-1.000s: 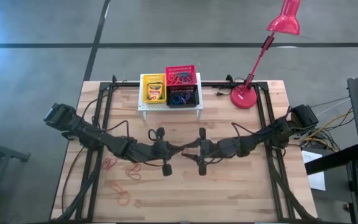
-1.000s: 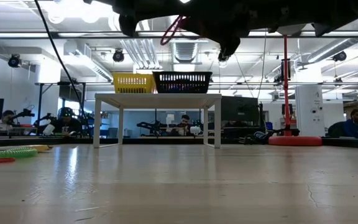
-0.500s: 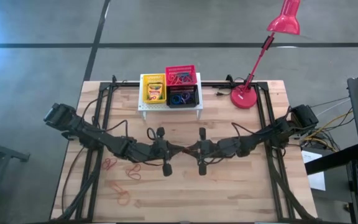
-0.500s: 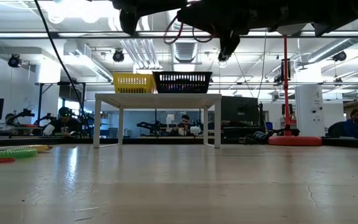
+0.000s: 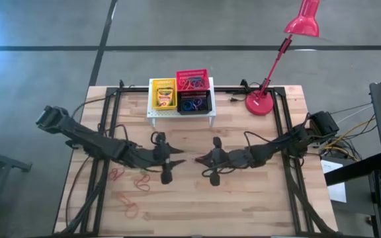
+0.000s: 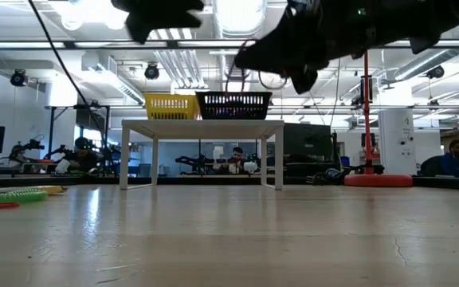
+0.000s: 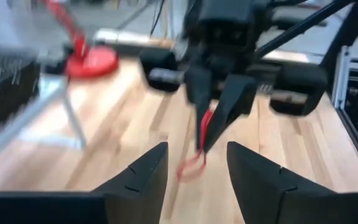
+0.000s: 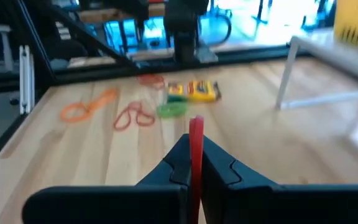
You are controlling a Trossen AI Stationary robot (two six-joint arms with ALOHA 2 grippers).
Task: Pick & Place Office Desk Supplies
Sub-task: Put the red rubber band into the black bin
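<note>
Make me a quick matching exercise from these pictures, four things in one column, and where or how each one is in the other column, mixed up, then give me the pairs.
Things:
1. left gripper
2. right gripper
3. red desk lamp
4. yellow mesh basket

States or places:
A. on the white stand
B. shut on a red elastic loop
C. open, holding nothing
D. at the table's far right corner

Pairs: 1-C, 2-B, 3-D, 4-A
</note>
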